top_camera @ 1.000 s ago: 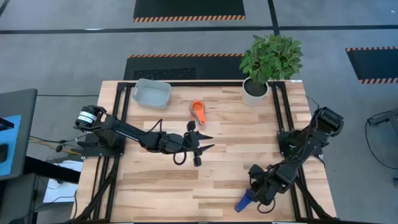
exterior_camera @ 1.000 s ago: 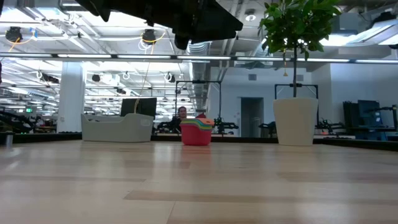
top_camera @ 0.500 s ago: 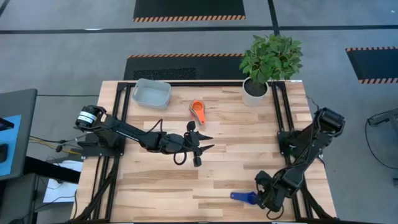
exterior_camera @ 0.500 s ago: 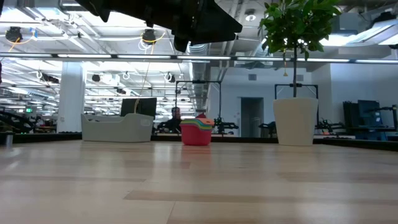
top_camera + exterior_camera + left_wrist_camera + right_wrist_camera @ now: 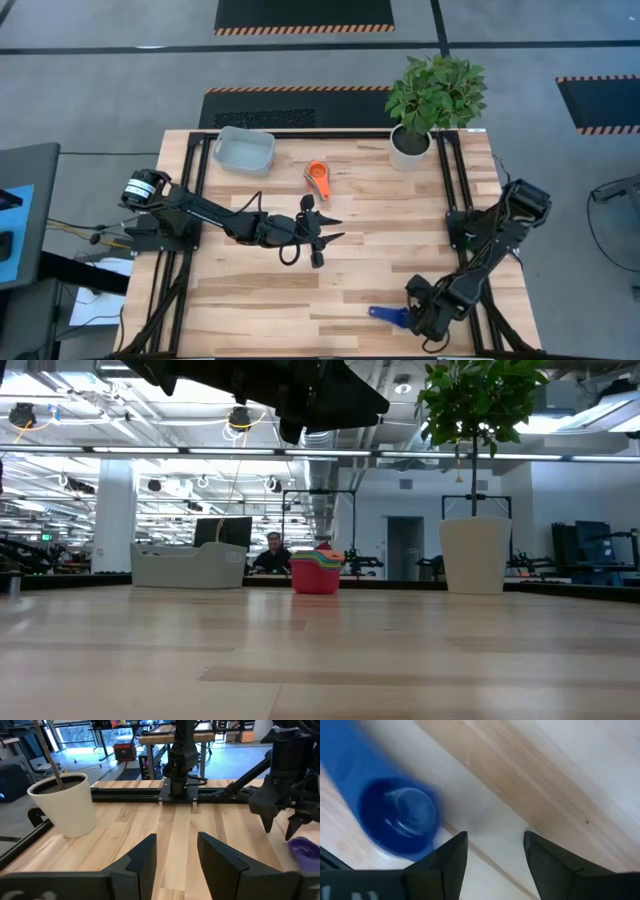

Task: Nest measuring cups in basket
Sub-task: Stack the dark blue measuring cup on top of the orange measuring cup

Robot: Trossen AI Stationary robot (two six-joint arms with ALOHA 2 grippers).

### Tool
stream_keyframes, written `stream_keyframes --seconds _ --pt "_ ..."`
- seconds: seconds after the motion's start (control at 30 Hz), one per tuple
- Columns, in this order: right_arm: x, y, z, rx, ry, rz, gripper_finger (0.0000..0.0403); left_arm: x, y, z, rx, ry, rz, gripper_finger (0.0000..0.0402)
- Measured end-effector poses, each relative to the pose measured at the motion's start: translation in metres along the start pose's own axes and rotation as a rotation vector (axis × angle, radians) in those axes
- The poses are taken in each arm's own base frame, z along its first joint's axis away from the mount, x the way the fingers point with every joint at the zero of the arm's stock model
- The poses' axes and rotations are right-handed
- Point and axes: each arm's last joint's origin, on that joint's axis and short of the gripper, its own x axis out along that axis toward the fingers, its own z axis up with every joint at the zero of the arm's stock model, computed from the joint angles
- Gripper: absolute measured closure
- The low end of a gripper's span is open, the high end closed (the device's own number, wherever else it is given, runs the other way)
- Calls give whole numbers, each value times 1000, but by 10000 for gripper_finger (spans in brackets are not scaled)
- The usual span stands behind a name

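Basket (image 5: pixel 244 149): upper left of the bench (image 5: pixel 360 210), nothing visible inside.
Left gripper (image 5: pixel 322 228): frame centre, hovering, jaws parted and holding nothing.
Nested cups (image 5: pixel 319 178): stack with orange uppermost, above centre, right of the basket, outside it.
Dark blue cup (image 5: pixel 390 316): lower right, on the bench.
Right gripper (image 5: pixel 417 318): just right of that cup, jaws open beside it.

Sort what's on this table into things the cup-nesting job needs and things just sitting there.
Part of the job:
- basket, far left corner
- nested stack of cups, mid-table, orange on top
- dark blue cup, near edge, beside the open right gripper

Just sitting there:
- potted plant, far right corner
- left gripper, open, waiting mid-table
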Motion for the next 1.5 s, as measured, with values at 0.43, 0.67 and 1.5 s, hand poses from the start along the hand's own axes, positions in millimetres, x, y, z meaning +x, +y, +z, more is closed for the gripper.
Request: stream_keyframes --seconds 0.43,0.67,1.5 --pt "-13 -13 25 -2 -200 -94 218 0 1 0 2 0 3 269" --pt "-20 1 15 -61 -151 -10 232 0 1 -2 11 21 4 269" --pt "-2 23 23 -456 -183 33 379 0 1 -8 6 82 4 269"
